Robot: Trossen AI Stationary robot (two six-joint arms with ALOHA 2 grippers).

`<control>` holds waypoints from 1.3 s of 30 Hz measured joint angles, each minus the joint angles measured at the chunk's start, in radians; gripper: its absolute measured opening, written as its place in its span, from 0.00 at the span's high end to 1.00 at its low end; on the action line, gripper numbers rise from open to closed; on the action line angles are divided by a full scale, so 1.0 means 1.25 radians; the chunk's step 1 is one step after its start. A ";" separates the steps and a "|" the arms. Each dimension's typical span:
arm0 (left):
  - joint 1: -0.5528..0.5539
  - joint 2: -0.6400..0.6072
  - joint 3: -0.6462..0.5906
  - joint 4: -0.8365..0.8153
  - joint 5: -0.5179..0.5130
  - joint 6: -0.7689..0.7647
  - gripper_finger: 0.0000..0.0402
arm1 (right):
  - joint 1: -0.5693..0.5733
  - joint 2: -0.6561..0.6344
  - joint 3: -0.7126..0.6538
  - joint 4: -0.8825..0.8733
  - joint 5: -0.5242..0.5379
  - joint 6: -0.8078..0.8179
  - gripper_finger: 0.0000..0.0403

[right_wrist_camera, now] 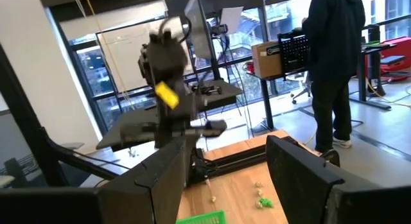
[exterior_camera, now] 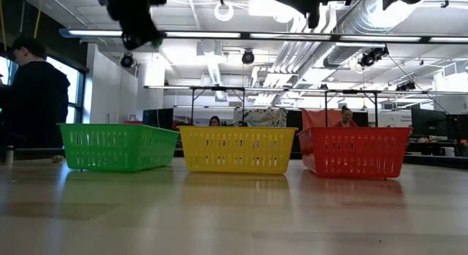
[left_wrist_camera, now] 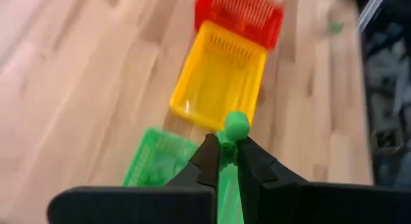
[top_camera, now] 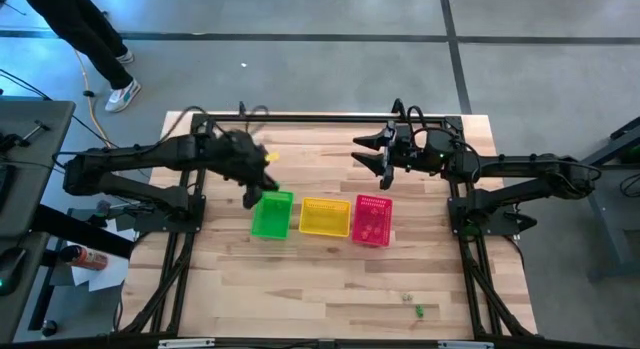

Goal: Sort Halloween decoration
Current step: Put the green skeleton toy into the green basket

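My left gripper hangs over the far end of the green basket, shut on a small green trinket. In the left wrist view the green basket lies right under the fingers. The yellow basket and the pink-red basket stand in a row beyond it. Two more trinkets, one green and one pale, lie on the table near its near right corner. My right gripper waits open above the far right part of the table, touching nothing. My left gripper pinches the green trinket between its two fingertips. The trinket's round end sticks out past the tips. The fingers slant down from above, and the trinket is lifted clear above the green basket.
The three baskets stand side by side mid-table, green, yellow and pink-red. The right wrist view shows a few small pale and green trinkets on the wood near the left arm. People stand beyond the table.
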 joint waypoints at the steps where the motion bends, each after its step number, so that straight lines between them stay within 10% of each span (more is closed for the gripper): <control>1: -0.002 0.009 -0.010 -0.002 0.002 0.007 0.98 | 0.000 0.000 0.000 -0.001 0.000 0.000 0.48; 23: -0.037 0.259 -0.210 0.157 0.008 -0.008 0.85 | 0.000 0.000 0.000 -0.016 0.037 0.000 0.48; 39: -0.020 0.143 -0.155 0.130 0.015 0.006 0.54 | 0.000 0.000 0.000 -0.017 0.035 0.000 0.48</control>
